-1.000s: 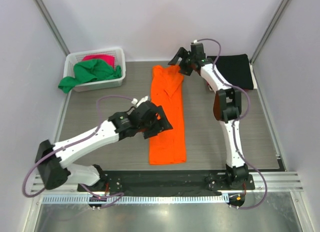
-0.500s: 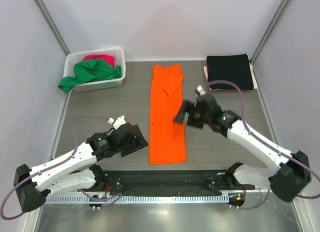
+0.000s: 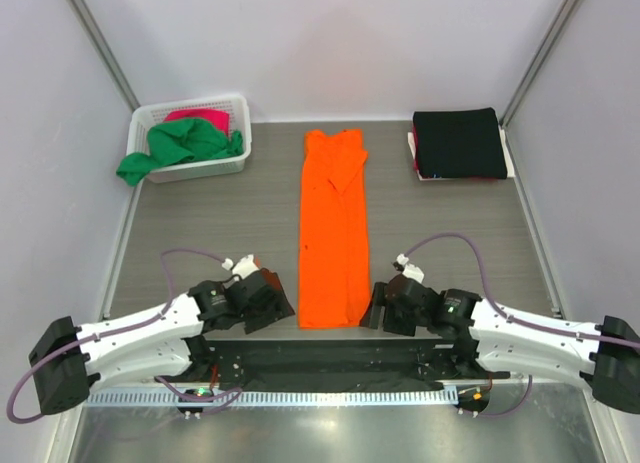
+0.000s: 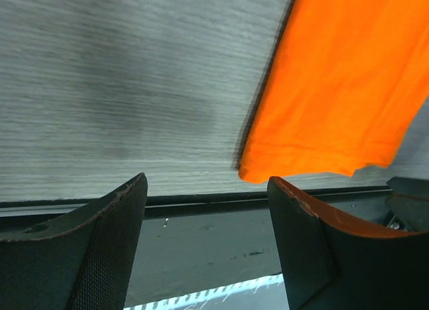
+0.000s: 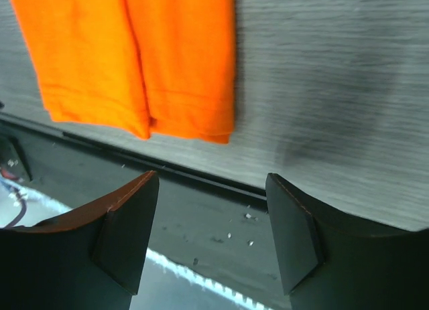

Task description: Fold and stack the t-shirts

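Note:
The orange t-shirt lies flat as a long narrow strip down the middle of the table, its hem at the near edge. That hem shows in the left wrist view and the right wrist view. My left gripper is open and empty, just left of the hem. My right gripper is open and empty, just right of the hem. A folded black t-shirt lies at the back right. Green and pink t-shirts sit in the basket.
The white lattice basket stands at the back left, green cloth hanging over its left side. A black mounting strip runs along the table's near edge under both grippers. Grey walls close in the sides and back.
Both arms have drawn back from the shirt's far and middle parts to its near hem, one at each side. The orange shirt lies where it was.

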Available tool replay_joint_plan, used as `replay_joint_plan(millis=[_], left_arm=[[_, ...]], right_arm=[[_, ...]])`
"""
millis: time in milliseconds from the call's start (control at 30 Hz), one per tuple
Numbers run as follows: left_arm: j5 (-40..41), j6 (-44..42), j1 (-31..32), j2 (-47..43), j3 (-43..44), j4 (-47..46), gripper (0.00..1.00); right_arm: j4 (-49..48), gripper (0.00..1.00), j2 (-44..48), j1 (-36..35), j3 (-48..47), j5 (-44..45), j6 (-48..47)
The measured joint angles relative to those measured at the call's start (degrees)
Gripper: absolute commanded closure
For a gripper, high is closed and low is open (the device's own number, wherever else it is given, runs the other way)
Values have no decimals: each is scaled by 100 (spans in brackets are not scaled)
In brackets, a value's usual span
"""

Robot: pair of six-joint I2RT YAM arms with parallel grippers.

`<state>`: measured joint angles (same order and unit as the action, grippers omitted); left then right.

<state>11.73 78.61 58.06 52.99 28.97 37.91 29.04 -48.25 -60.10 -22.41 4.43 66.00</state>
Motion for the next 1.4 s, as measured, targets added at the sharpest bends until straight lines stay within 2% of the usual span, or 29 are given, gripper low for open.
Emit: replay_joint_plan(millis=[133,267,567,867,933,967,1000,1033,1233,1400], left_arm=[[-22,195,133,15,-227,-348,29],[-57,330,195,116,-479,-817,30],[-175,544,459,890,-509,-2094,36],[-166,647,575,1191,-490,-2332,62],[-160,662,575,1215,-494,-2326,77],[-140,669,579,1231,-494,-2315,83],[-129,671,586,1244,-496,-2302,95],[-122,673,595,1259,-496,-2293,100],[55,721,920,1117,-385,-1950,100],[402,796,1368,918,424,-1060,100]], right_arm=[[-197,34,-170,-28,92,247,109],[-431,43,-199,-28,181,529,146],[-1016,48,-442,-28,356,717,170],[-1412,73,-619,-31,472,704,192],[-1427,82,-619,-31,505,697,201],[-1432,90,-619,-31,527,695,210],[-1443,94,-616,-28,540,691,210],[-1443,99,-614,-28,549,675,221],[-1043,99,-249,-70,549,579,417],[-107,99,210,-221,166,721,595]])
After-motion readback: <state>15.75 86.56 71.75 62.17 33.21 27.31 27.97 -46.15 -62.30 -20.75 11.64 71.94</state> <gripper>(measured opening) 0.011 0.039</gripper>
